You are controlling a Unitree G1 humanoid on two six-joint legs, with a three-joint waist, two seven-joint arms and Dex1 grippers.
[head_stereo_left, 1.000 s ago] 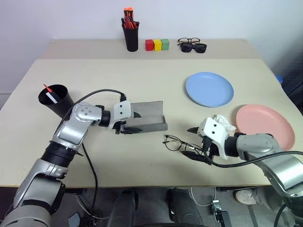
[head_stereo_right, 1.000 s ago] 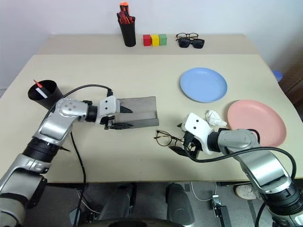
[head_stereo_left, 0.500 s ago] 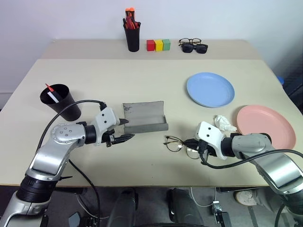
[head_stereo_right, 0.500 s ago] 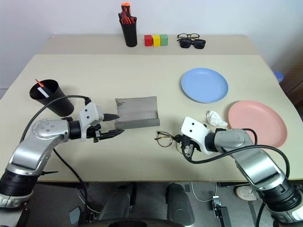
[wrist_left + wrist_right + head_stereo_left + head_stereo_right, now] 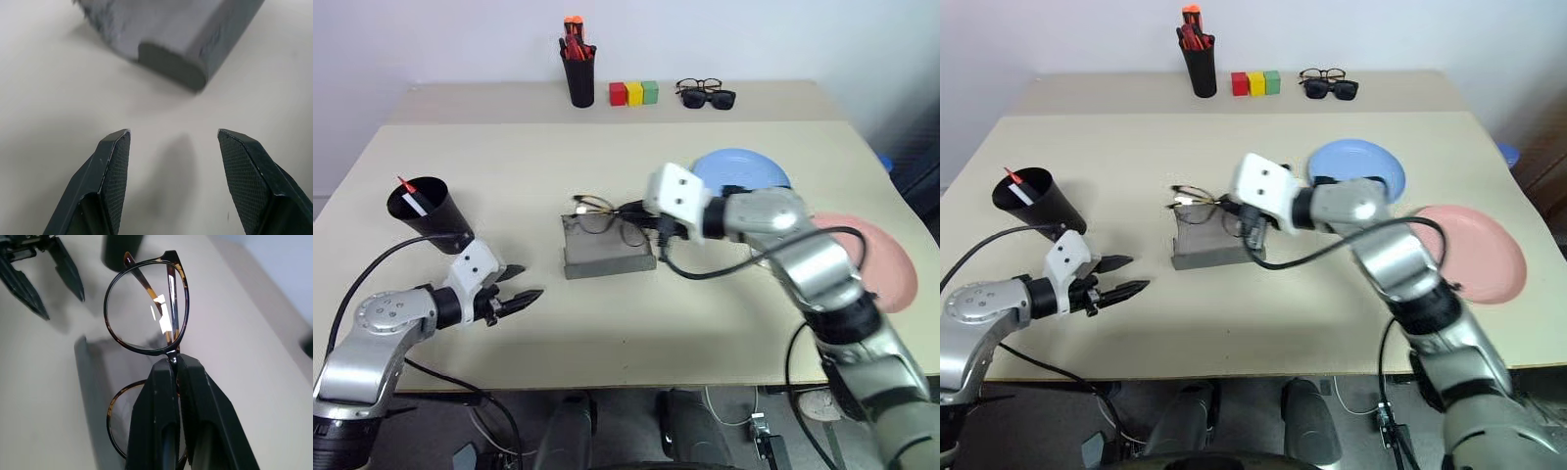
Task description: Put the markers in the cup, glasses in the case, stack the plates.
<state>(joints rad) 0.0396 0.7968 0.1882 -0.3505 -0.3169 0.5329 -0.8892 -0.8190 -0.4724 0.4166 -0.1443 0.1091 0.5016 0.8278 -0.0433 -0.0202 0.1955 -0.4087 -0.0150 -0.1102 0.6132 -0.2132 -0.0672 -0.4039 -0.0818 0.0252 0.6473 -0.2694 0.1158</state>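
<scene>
The right gripper (image 5: 173, 363) had its jaws pressed tight on the bridge of the glasses (image 5: 146, 308), gripping them between the two lenses, and it held them in the air just above the open grey case (image 5: 607, 257), which lay near the middle of the worktop (image 5: 607, 166) with its lid back. The frame hung over the back part of the case, one lens above the other as the wrist camera saw it, and the folded arms pointed away from the gripper. The left gripper (image 5: 517, 292) hovered low over the worktop on the near left side, apart from the case, with its jaws spread fairly wide and nothing between them; its fingers (image 5: 113, 166) pointed toward the rounded near corner of the case. Behind that arm stood the black cup (image 5: 424, 208), close to the left edge, with the two markers (image 5: 412, 194) already standing in it, a red end and a white barrel showing above the rim. The blue plate (image 5: 744, 168) lay to the right of the case, partly hidden behind the right arm, and the pink plate (image 5: 891, 264) lay nearer the right edge, unstacked. Along the back stood a pen holder (image 5: 578, 78) full of red and orange pens, three coloured blocks (image 5: 634, 93), and two more pairs of glasses (image 5: 705, 94).
</scene>
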